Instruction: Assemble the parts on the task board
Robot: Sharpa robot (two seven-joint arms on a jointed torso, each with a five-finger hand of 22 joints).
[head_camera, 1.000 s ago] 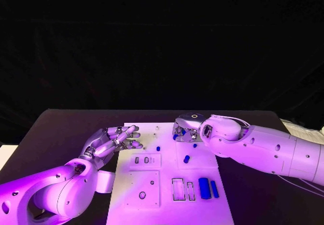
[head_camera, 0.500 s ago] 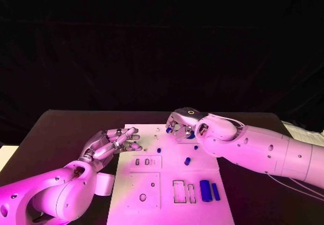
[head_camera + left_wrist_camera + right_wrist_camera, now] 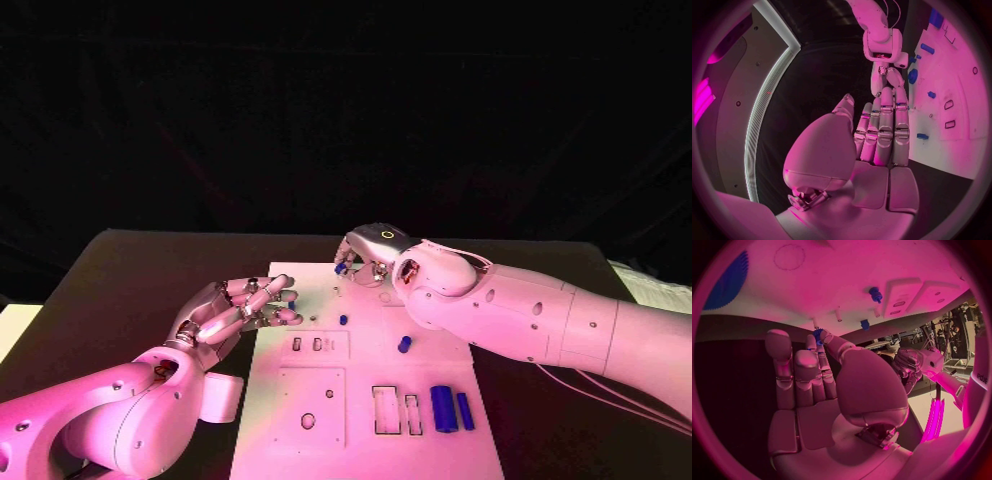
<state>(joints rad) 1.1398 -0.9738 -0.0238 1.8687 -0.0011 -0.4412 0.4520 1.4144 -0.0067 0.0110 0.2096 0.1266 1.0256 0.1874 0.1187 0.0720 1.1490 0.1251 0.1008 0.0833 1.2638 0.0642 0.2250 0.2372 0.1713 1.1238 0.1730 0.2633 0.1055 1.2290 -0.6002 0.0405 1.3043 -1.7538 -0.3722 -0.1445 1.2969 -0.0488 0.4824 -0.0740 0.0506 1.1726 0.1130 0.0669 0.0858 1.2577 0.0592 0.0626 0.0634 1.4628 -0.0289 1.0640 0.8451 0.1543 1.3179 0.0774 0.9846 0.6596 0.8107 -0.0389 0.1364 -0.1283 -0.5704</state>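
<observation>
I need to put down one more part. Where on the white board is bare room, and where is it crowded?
On the task board, the near strip below the rectangular slots is bare. The far end is crowded: the right robot hand pinches a small blue part there, and the left robot hand hovers at the board's left edge.

A black bench carried one white task board in its middle.

The board lay flat on the dark top, running from the bench's near edge toward the back, with bare black surface to either side. Small blue parts lay on the board, and two sat side by side near its front right corner, beside rectangular cut-outs.
</observation>
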